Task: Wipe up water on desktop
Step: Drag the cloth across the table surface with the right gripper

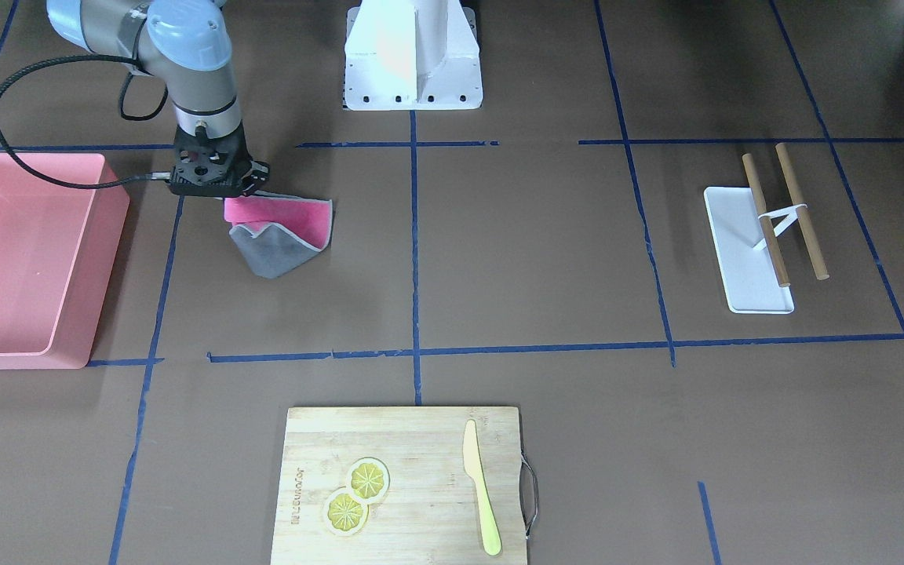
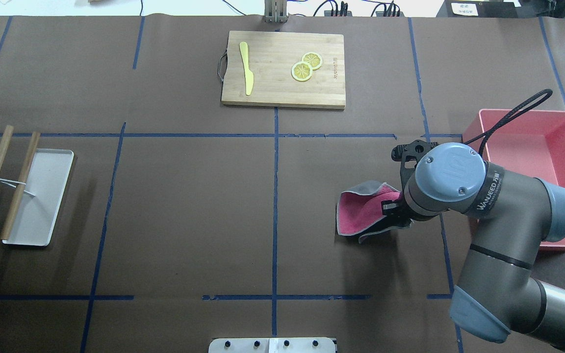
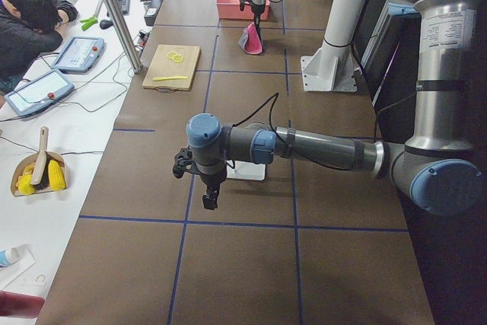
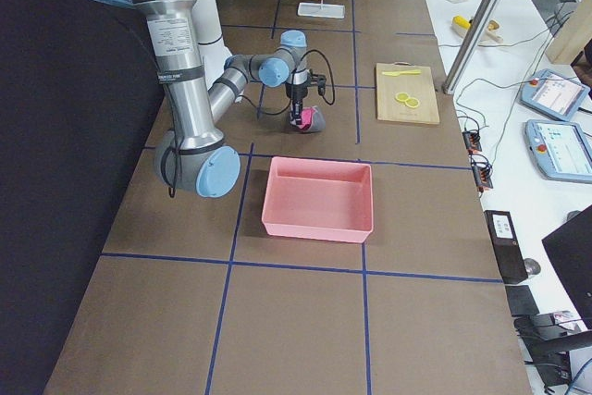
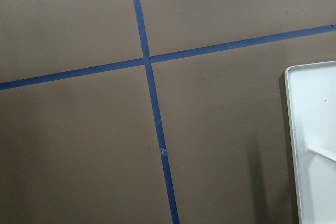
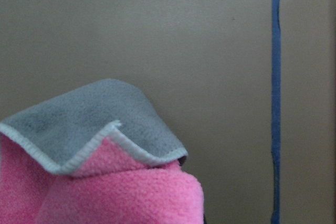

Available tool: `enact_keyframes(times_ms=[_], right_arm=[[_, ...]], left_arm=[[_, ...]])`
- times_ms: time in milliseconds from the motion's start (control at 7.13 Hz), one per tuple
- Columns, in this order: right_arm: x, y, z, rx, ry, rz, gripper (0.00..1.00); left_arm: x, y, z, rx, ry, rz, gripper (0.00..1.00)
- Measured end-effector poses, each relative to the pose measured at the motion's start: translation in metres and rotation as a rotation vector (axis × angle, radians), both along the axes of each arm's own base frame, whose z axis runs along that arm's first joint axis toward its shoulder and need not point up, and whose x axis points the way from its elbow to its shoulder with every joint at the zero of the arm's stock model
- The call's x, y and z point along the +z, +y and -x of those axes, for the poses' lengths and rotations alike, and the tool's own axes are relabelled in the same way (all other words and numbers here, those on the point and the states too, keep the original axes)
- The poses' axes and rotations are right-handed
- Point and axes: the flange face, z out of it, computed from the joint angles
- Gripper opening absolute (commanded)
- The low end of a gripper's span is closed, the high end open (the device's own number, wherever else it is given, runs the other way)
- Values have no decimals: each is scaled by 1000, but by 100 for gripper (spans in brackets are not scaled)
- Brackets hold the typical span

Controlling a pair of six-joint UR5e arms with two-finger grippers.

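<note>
My right gripper [image 1: 244, 188] is shut on a pink and grey cloth [image 1: 287, 231], gripping its upper edge. The cloth hangs folded below it, and its lower end seems to rest on the brown desktop [image 1: 538, 251]. The cloth also shows in the overhead view [image 2: 361, 211] and fills the bottom left of the right wrist view [image 6: 105, 182]. I see no water on the desktop. My left gripper [image 3: 209, 202] shows only in the exterior left view, hanging above the desktop beside the white tray [image 3: 247, 171]. I cannot tell whether it is open or shut.
A pink bin [image 1: 20, 259] stands close beside the right gripper. A bamboo cutting board [image 1: 421, 439] with a yellow knife [image 1: 482, 490] and two lemon slices [image 1: 356, 494] lies at the far edge. Two wooden sticks [image 1: 801, 212] lie across the white tray [image 1: 742, 251].
</note>
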Motion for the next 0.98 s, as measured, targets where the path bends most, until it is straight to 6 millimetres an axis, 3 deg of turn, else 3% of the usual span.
enact_keyframes(times_ms=[140, 280, 421, 841, 982], right_arm=[[7, 1, -4, -7, 14, 0, 0], [-2, 0, 1, -7, 0, -11, 0], [-28, -2, 17, 6, -42, -19, 0], [-147, 6, 103, 92, -233, 29, 0], [-173, 10, 120, 113, -308, 39, 0]], left_arm=[[0, 0, 0, -1, 0, 1, 100], [0, 0, 0, -1, 0, 2, 100], [0, 0, 0, -1, 0, 2, 100], [0, 0, 0, -1, 0, 2, 100], [0, 0, 0, -1, 0, 1, 100]])
